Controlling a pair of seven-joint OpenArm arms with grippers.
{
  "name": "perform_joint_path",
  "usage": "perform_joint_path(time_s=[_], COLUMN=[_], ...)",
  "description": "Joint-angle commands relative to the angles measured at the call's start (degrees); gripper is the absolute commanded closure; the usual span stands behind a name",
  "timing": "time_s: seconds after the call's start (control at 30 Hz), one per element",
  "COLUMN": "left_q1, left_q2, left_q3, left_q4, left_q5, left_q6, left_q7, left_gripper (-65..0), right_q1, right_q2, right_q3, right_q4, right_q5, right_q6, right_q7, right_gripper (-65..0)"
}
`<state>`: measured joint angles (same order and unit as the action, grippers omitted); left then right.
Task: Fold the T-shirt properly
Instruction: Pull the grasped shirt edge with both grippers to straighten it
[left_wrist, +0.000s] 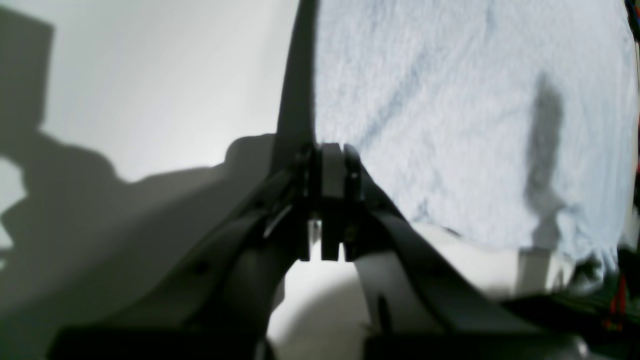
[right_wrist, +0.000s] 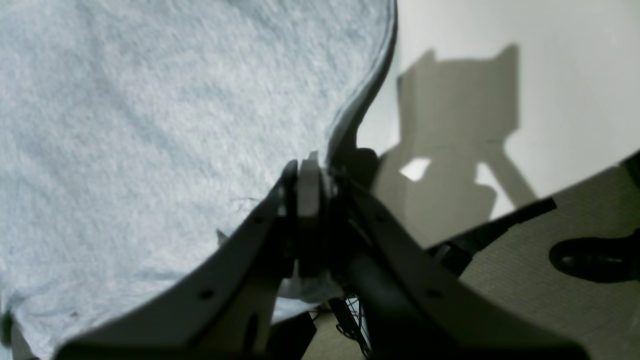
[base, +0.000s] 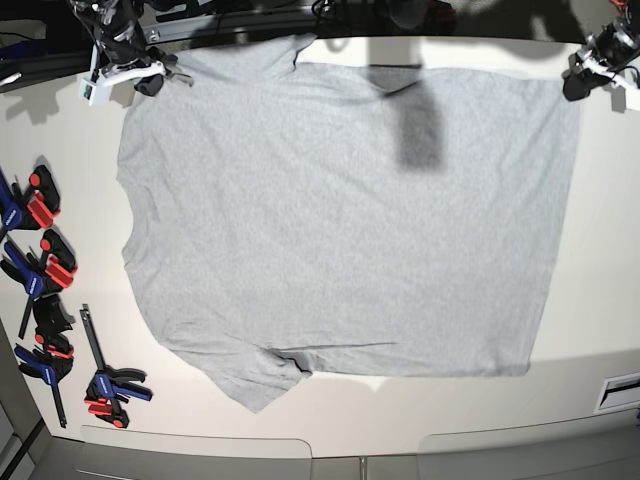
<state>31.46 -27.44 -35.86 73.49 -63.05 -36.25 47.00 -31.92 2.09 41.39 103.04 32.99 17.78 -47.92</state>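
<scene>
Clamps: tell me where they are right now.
In the base view the clamps lie along the table's left edge, just left of the T-shirt, apart from it.

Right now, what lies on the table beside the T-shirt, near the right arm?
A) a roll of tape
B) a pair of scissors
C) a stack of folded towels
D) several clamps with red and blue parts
D: several clamps with red and blue parts lie on the table beside the T-shirt.
</scene>
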Motion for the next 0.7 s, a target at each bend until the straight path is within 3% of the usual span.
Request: perform_joint_path(time_s=[0.0, 0.13, 0.27, 0.67], left_q1=[1.3, 3.8, 6.1, 9.1], left_q2=[-1.1, -1.0, -1.0, 0.1], left_q3=[-1.7, -7.7, -12.0, -12.6], left_q4=[0.5, 0.5, 0.5, 0.5], left_q5=[-1.2, -6.2, -10.2, -15.7], left_q6=[-0.9, -3.8, -3.8, -3.8], left_q7=[1.0, 3.6, 5.2, 10.6], left_gripper=[0.0, 0.0, 0.0, 0.0], right_q1=[-0.5, -1.2, -1.5, -3.5], right_q2=[0.6, 0.6, 0.6, 0.5], right_q3=[0.3, 0.3, 0.3, 0.3], right_q4=[1.4, 1.6, 1.7, 5.5], right_q5=[0.8, 3.4, 5.2, 9.4], right_q6=[0.0, 1.0, 2.8, 4.5], right_q7=[0.4, -1.5, -2.8, -7.6], right_gripper=[0.0, 0.0, 0.0, 0.0])
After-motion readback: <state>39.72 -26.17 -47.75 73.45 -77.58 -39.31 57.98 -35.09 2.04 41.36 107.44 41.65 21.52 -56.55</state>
